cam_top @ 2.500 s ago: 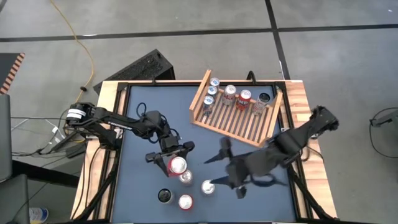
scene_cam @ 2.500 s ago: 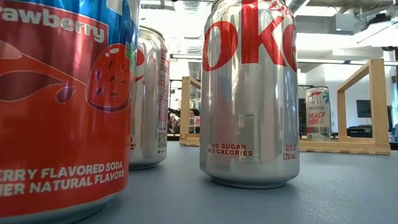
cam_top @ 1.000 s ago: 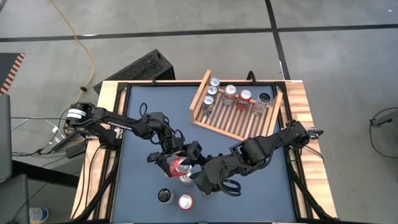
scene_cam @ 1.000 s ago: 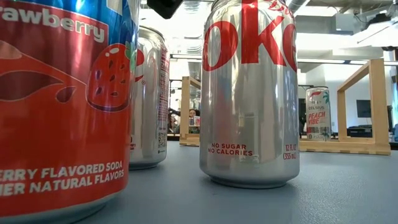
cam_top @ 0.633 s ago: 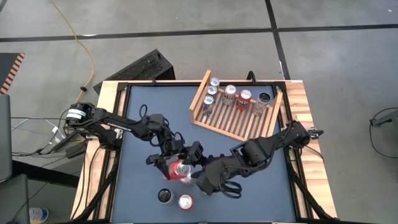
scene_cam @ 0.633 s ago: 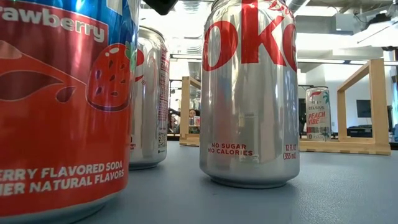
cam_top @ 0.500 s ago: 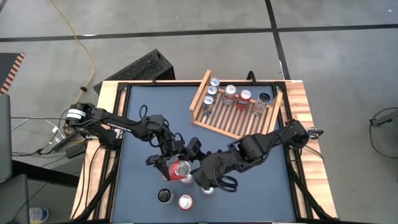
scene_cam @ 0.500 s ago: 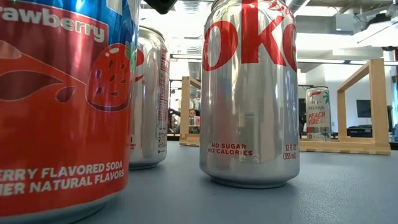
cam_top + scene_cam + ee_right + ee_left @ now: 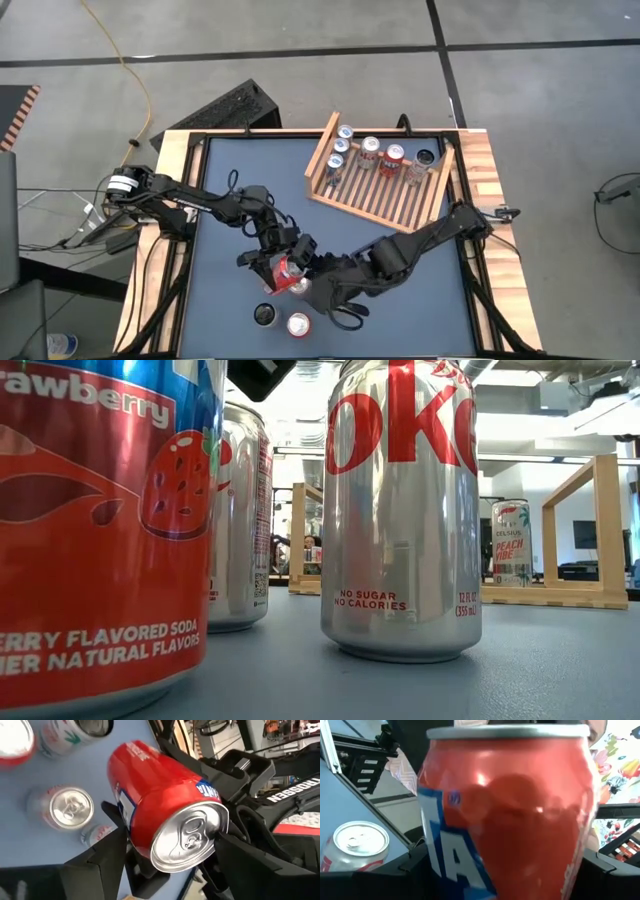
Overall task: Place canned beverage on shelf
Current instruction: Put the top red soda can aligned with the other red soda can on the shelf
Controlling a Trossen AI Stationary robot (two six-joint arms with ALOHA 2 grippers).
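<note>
Fingers of left gripper clamp red can | right fingers flank it (unclear from overhead)

Both grippers are crowding the same red can at the table's near middle — left gripper and right gripper flanking it. Loose cans are blocking the near side, while the shelf is offering bare slats — its front half.
</note>
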